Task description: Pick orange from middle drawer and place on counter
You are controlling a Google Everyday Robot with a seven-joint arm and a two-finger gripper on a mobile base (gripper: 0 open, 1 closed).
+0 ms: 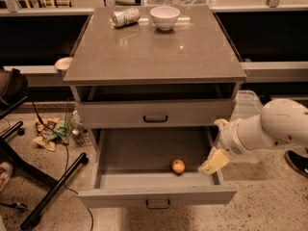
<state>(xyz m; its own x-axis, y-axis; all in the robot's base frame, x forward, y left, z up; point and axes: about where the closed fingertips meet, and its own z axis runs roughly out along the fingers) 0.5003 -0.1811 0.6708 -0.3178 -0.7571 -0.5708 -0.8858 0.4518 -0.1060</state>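
Note:
The middle drawer (pixel 144 153) is pulled open below the shut upper drawer (pixel 154 113). The small orange (pixel 178 166) lies on its floor near the front, right of centre. My gripper (pixel 214 160) hangs over the drawer's right side wall, a little to the right of the orange and apart from it. The white arm reaches in from the right. The glossy grey-brown counter (pixel 154 52) tops the cabinet.
A white bowl (pixel 165 17) and a tipped can (pixel 125 17) stand at the back of the counter. A clear plastic bin (pixel 248 109) sits right of the cabinet. A chair base (pixel 43 186) and litter (pixel 50 131) lie on the floor at left.

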